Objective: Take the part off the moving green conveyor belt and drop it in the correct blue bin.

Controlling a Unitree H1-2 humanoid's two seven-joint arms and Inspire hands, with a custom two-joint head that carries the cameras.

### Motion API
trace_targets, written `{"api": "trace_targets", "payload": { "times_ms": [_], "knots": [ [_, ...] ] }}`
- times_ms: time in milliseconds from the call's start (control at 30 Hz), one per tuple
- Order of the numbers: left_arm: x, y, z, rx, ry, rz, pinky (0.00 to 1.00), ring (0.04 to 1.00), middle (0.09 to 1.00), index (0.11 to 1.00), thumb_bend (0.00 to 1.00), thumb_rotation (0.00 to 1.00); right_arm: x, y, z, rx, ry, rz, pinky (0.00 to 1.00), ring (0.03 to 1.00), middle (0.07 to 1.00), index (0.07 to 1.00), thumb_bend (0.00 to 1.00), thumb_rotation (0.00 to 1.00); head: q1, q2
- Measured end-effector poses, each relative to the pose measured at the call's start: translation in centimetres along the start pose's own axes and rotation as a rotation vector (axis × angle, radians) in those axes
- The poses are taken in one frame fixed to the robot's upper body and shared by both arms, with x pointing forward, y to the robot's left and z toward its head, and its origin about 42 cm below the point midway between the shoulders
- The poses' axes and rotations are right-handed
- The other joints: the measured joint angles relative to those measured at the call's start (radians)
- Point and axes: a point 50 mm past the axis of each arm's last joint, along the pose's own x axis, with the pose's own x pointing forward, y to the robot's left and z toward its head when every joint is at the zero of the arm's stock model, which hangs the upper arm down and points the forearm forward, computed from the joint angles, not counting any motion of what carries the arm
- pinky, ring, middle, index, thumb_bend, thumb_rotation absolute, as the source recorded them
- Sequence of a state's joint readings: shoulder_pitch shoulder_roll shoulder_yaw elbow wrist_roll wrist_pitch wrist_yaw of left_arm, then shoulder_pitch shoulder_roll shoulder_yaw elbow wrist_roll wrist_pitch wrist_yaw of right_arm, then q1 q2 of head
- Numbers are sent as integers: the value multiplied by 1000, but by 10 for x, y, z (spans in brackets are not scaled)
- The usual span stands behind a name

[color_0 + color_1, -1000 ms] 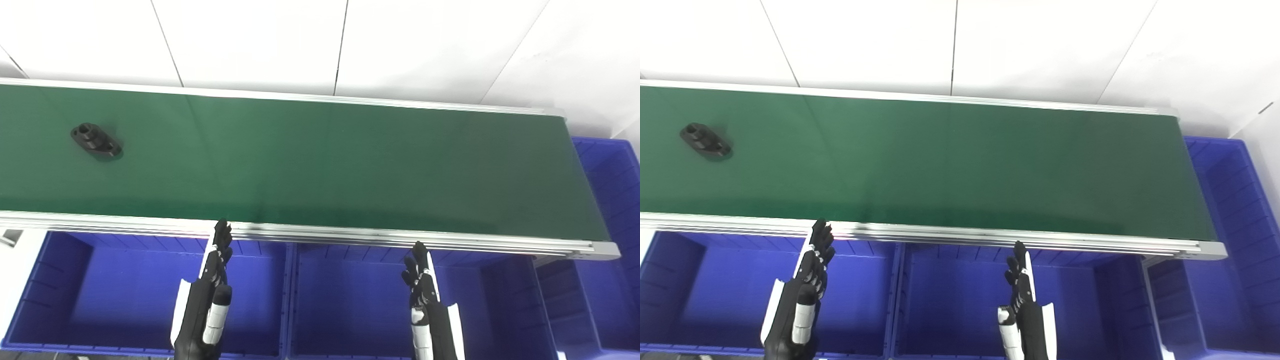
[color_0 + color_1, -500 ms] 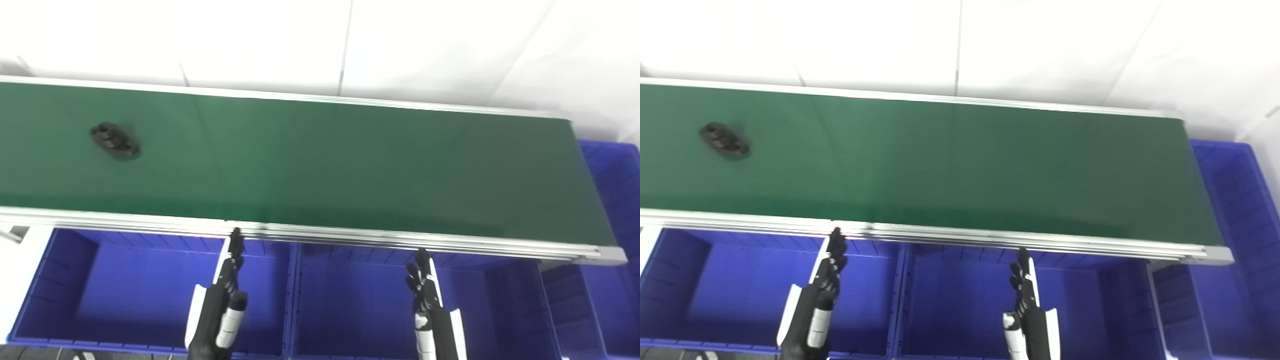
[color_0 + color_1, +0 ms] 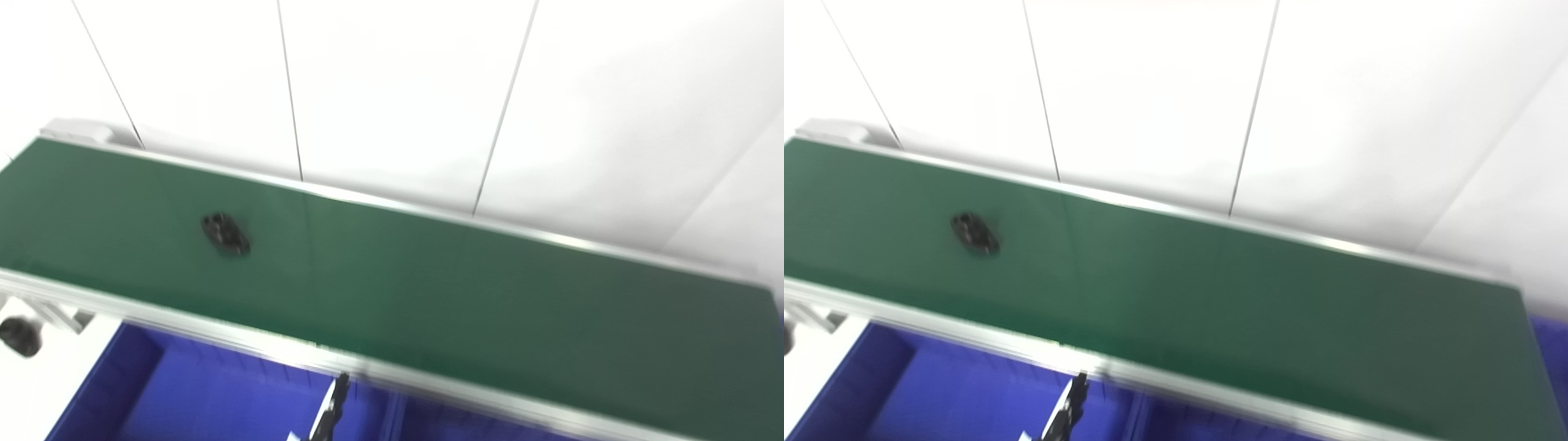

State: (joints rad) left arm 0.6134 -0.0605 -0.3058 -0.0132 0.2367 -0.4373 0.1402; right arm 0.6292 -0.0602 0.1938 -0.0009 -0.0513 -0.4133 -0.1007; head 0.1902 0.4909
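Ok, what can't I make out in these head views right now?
- Black part on the green belt: motion-blurred in both views, shape unreadable.
- Left hand: only fingertips show, cut by the bottom edge; open or shut unclear.
- Right hand: out of view.
- Blue bin: cut off, contents unseen.

The conveyor belt [image 3: 465,294] has a smooth green surface with a dull, faintly satin sheen. Its side rails [image 3: 184,321] look like bare aluminium, pale and brushed, catching the light in soft streaks. The part [image 3: 225,233] on the belt is black and looks like moulded plastic or dark metal; blur hides which, and its finish reads matt. The blue bin [image 3: 177,398] below the near rail looks like hard plastic, smooth with a slight gloss. The left hand [image 3: 1067,411] shows black and white hard-shell pieces. The wall panels [image 3: 398,92] behind are white and smooth.
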Motion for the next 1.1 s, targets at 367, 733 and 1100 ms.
{"api": "trace_targets", "payload": {
  "times_ms": [367, 733, 1100],
  "knots": [
    [9, -1, -5, 30, -11, 21, 968, 982, 1000, 1000, 767, 1000, 6, -11, -5, 3, 10, 11, 1000, 1000, 1000, 1000, 853, 1000, 44, -5],
    [9, -1, -5, 29, -12, 20, 924, 958, 1000, 1000, 804, 1000, 3, -13, 0, 16, -5, 17, 1000, 1000, 1000, 1000, 839, 1000, 37, 23],
    [9, -1, -4, 30, -12, 20, 917, 962, 1000, 1000, 784, 1000, 0, -10, 1, 18, -3, 13, 1000, 1000, 1000, 1000, 809, 997, 14, 60]
  ]
}}
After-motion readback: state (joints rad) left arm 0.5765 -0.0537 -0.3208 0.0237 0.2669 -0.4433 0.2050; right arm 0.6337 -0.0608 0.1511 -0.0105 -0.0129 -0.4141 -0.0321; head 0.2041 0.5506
